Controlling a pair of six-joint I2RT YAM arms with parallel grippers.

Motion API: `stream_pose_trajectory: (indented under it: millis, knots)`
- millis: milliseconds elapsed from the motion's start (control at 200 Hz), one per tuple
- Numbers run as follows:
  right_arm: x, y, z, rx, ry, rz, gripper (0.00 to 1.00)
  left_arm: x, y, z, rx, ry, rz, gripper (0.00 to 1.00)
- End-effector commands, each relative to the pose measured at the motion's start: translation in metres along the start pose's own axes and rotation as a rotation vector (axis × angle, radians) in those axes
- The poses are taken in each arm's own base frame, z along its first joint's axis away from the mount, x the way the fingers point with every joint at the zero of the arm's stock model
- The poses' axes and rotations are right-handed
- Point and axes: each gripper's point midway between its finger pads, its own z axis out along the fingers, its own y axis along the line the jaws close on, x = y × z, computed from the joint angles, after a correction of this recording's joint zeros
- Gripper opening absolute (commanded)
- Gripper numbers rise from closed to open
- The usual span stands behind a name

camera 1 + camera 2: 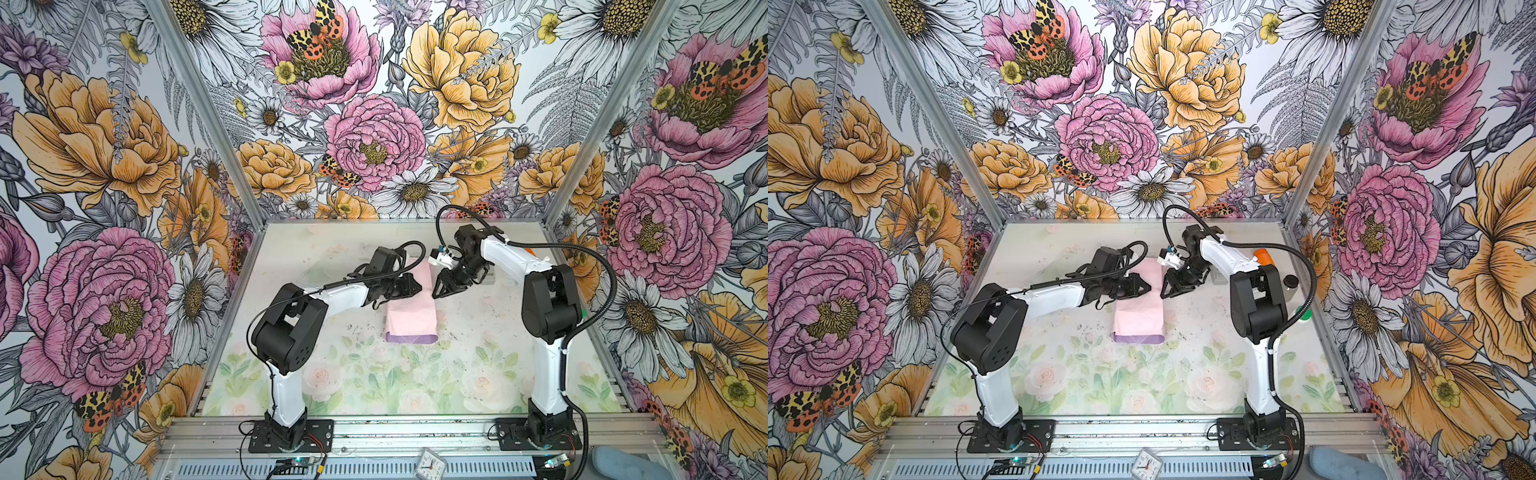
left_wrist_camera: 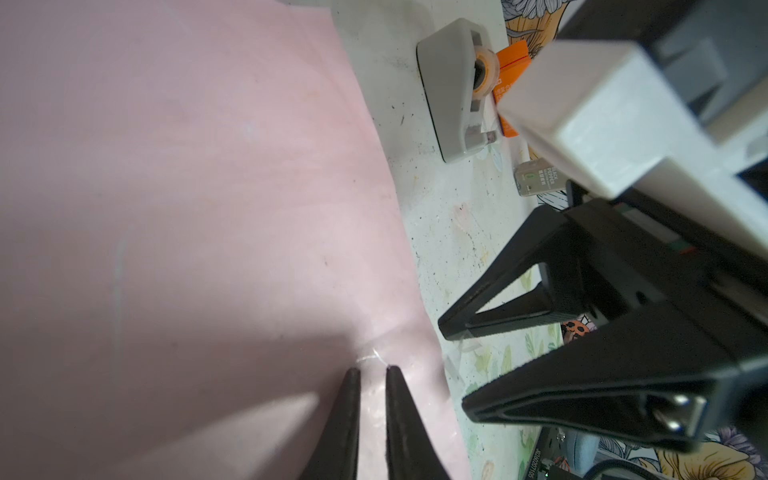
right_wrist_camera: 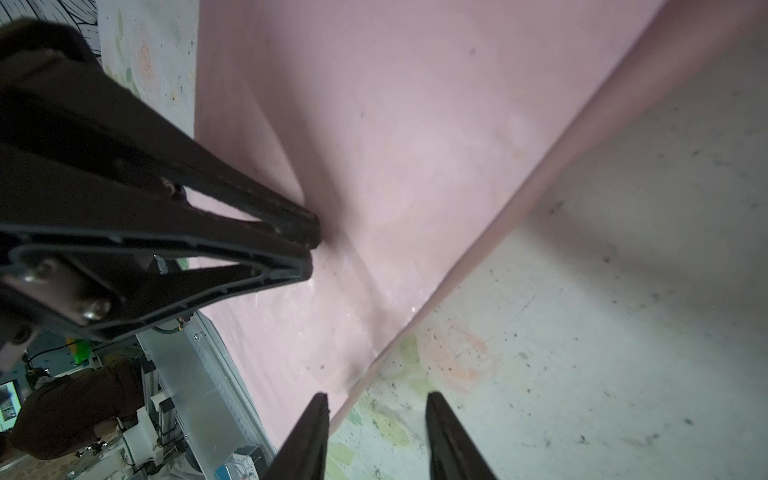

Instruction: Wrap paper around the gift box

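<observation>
The paper (image 1: 411, 309) is lying in the middle of the table (image 1: 374, 374) in both top views. It is running as a folded strip from far to near, with its pale pink face turned up and a lilac band showing along its raised near end (image 1: 1138, 337). The gift box is not showing in any view, though that near end is standing up in a boxy form. The left gripper (image 1: 415, 286) is reaching in from the left over the far part of the strip. In the left wrist view its fingers (image 2: 353, 399) are sitting almost together, leaving only a slim gap, with their tips held above the pink surface. Something thin and shiny is glinting just ahead of the tips, but whether anything is being pinched cannot be told. The right gripper (image 1: 437, 294) is hovering just beside the paper's right edge. In the right wrist view (image 3: 378, 415) its jaws are standing clearly apart and gripping nothing, one fingertip over the paper's edge and the other over bare table. A grey tape dispenser (image 2: 453, 91) is sitting on the table to the paper's right, with an orange item (image 2: 513, 62) just beyond it.
</observation>
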Motion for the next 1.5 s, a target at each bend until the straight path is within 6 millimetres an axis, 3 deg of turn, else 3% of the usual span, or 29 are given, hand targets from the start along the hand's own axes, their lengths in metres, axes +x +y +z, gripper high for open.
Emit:
stream_pose_trajectory:
  millis: [0,615,1271,1496]
  knots:
    - [-0.016,0.005,-0.011,0.034,-0.058,-0.029,0.43,0.012,-0.002,-0.002,-0.011,0.029,0.011,0.16]
    - [-0.027,-0.008,0.000,0.053,-0.071,0.007,0.45,0.011,-0.003,-0.002,-0.009,0.028,0.012,0.15]
    - [-0.027,-0.004,0.009,0.039,-0.056,-0.002,0.42,0.006,-0.007,-0.003,0.003,0.014,0.014,0.16]
    - [-0.023,0.002,-0.009,0.080,-0.083,-0.022,0.41,0.006,-0.004,0.000,-0.004,0.016,0.009,0.15]
